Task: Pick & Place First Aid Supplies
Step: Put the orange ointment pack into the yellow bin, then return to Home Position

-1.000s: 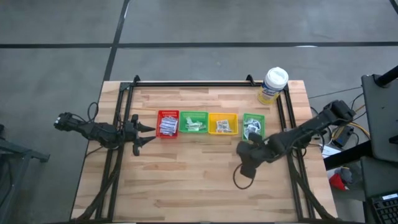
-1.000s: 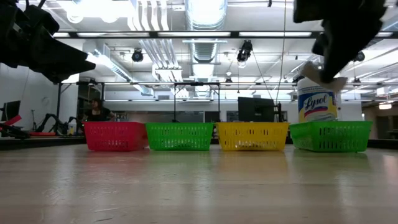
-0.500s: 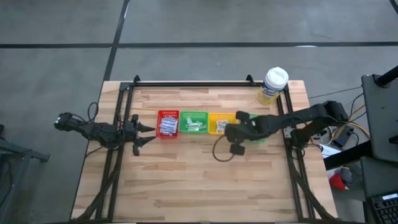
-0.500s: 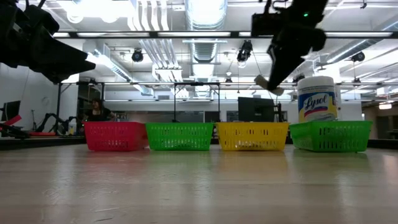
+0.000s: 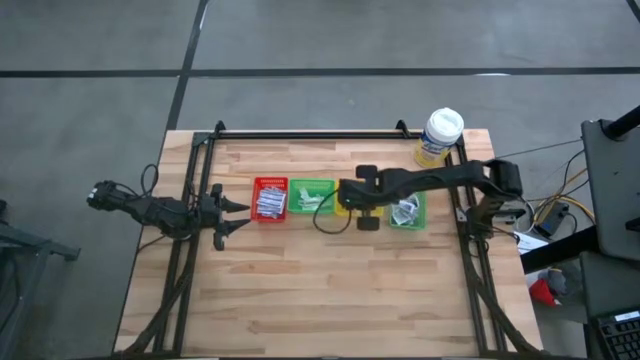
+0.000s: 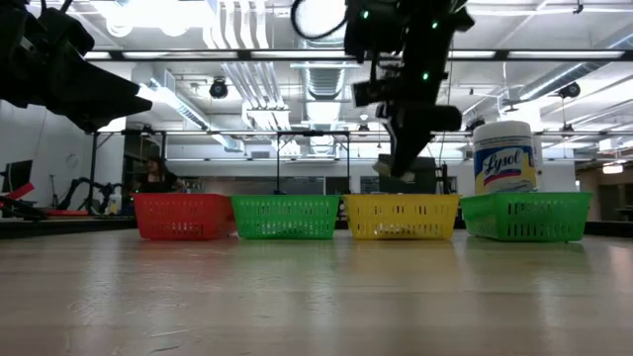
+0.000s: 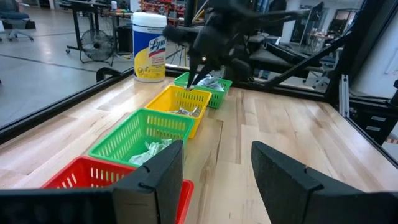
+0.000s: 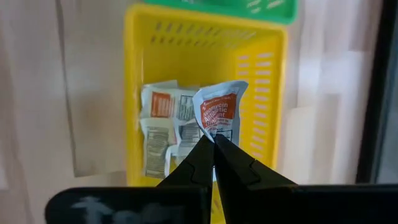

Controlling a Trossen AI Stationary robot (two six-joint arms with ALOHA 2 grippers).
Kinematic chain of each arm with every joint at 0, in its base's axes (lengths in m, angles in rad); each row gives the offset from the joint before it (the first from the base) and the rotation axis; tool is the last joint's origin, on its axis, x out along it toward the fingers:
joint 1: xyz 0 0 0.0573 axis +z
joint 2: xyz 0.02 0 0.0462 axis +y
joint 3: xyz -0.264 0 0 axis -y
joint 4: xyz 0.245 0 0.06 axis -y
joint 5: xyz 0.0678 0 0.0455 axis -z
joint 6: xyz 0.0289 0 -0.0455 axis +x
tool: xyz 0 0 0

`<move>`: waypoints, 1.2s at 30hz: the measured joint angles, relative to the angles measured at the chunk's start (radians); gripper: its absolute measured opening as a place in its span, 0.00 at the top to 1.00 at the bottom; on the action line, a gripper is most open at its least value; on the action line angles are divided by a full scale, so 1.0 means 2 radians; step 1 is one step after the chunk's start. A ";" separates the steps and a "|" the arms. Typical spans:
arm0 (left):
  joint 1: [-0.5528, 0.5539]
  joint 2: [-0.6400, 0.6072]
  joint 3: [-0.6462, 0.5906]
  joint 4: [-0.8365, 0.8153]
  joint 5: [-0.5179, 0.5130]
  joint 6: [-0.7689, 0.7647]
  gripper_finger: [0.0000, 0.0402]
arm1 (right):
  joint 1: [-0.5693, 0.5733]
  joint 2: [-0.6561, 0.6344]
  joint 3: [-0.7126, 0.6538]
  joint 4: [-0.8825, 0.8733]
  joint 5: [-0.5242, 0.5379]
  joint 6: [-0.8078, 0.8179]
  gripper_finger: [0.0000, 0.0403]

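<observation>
My right gripper is shut on a small white packet with orange print and hangs over the yellow tray, where several like packets lie flat on the floor. In the low view it stands a little above that tray's rim. In the high view the arm covers most of the yellow tray. My left gripper waits open, level above the table beside the red tray. Its own view shows the gap between its fingers. My right gripper pinches the packet's lower edge between its two fingertips, coming from above and pointing down. The packet is lifted clear over the yellow tray. In the low view it sticks out beside the fingertips as a small tilted flap.
Four trays stand in a row: red, green, yellow, and another green, all holding packets. A white-lidded Lysol tub stands at the far right corner. A black frame runs along the table's edges. The near half of the table is bare wood.
My right gripper has carried the packet from beside the right green tray toward the table's left and far edge. It now hangs over the yellow tray, somewhat lower than before. It has stayed shut on the packet.
</observation>
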 joint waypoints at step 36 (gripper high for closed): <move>0.000 0.000 0.000 0.000 0.000 0.000 0.53 | -0.044 0.025 -0.024 -0.003 -0.038 -0.024 0.77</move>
